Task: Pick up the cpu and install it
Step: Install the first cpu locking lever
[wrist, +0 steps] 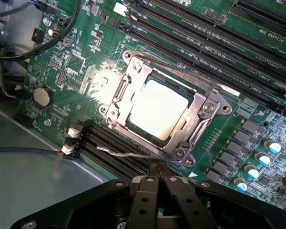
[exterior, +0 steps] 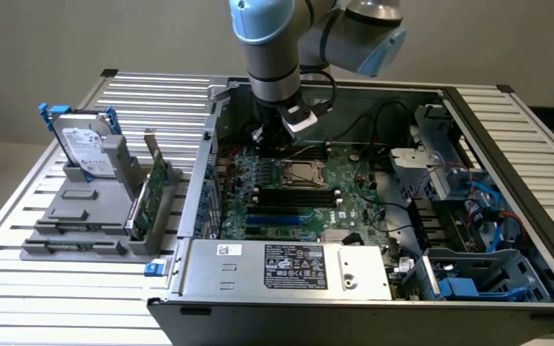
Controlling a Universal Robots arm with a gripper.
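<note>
The cpu [wrist: 158,107] lies seated in the motherboard socket [wrist: 125,81], its shiny top framed by the metal bracket, so the placing looks done. I cannot tell whether the wire lever [wrist: 124,152] beside the frame is latched. The gripper [wrist: 157,168] hangs just beside the socket with its fingers [wrist: 145,188] clenched together on nothing. The open computer case [exterior: 354,317] on the tabletop [exterior: 66,303] holds the motherboard [exterior: 354,198]. Near the tabletop's edge at the exterior view's left, a grey rack [exterior: 75,231] holds a hard drive [exterior: 83,148] and an expansion card [exterior: 152,187], both upright.
</note>
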